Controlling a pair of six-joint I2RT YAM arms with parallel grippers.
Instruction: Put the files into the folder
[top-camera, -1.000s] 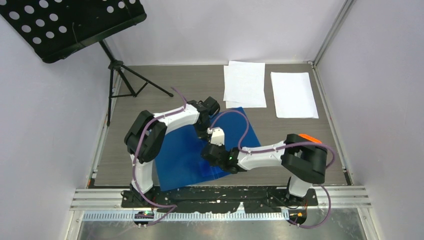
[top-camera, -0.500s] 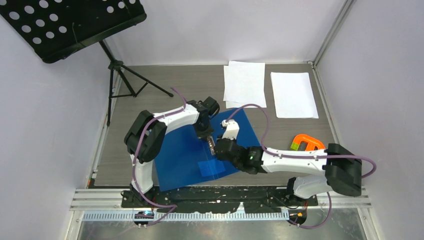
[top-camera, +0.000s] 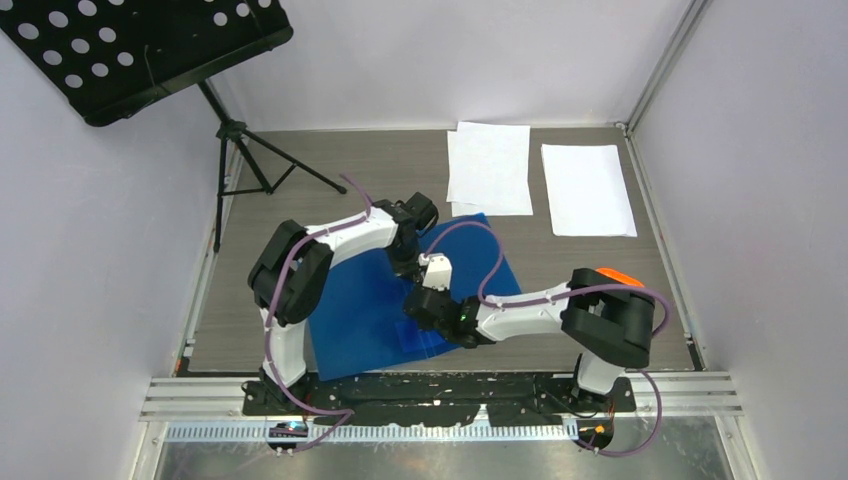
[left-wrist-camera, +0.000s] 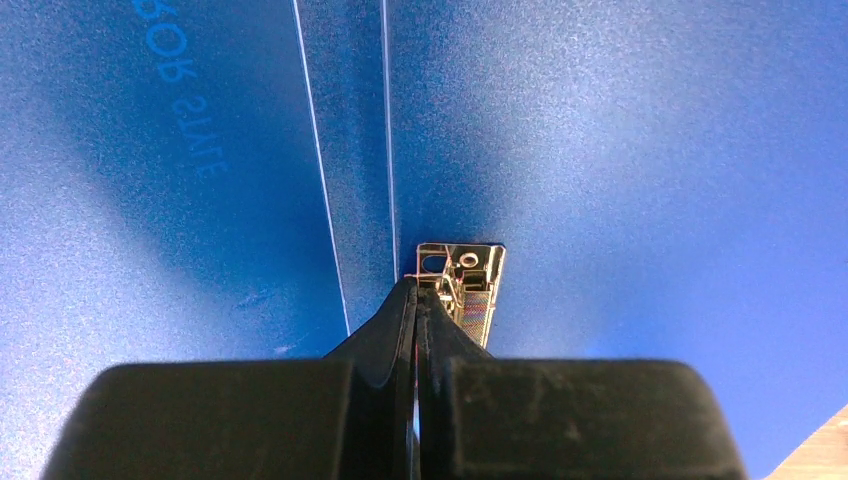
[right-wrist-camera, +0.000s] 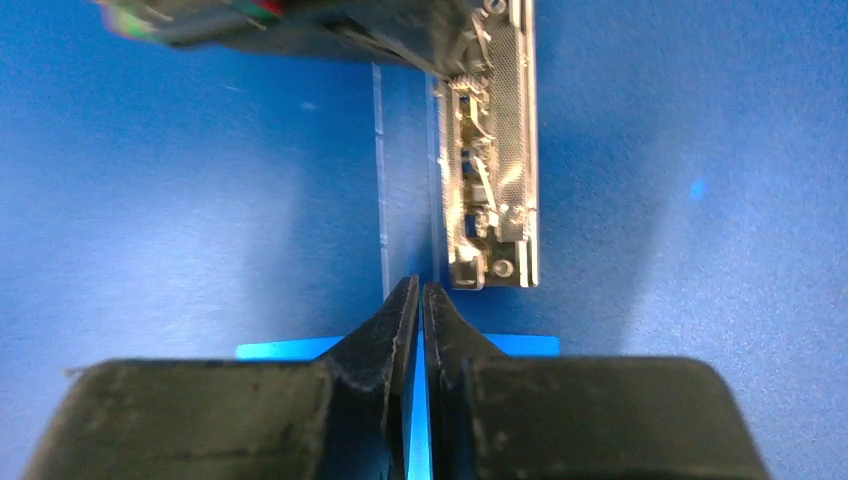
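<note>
On the table's (top-camera: 300, 180) near middle, the folder (top-camera: 355, 312) is laid flat and skewed, its inside with the metal clip (left-wrist-camera: 468, 285) turned upward. Two pale crease lines are seen beside the clip in the left wrist view. A lighter blue patch (right-wrist-camera: 280, 349) is seen on the folder's near part.

The left gripper (left-wrist-camera: 417, 292) is lowered onto the folder at one end of the clip, its fingers pressed together; whether any part of the clip is pinched between them cannot be told. The right gripper (right-wrist-camera: 421, 290) is set at the clip's other end, fingers likewise together, just beside the metal and over the lighter patch. The two grippers are pointed towards each other along the clip, and much of the folder's middle is hidden from above by both arms.

The files (top-camera: 488, 168) are left at the table's far edge, outside the folder: one overlapping pile is met by the folder's far corner, and a second pile (top-camera: 587, 188) is laid to its right, apart from it.

An orange object (top-camera: 615, 275) is partly hidden behind the right arm's elbow. A black music stand (top-camera: 150, 50) is placed at the far left corner.
</note>
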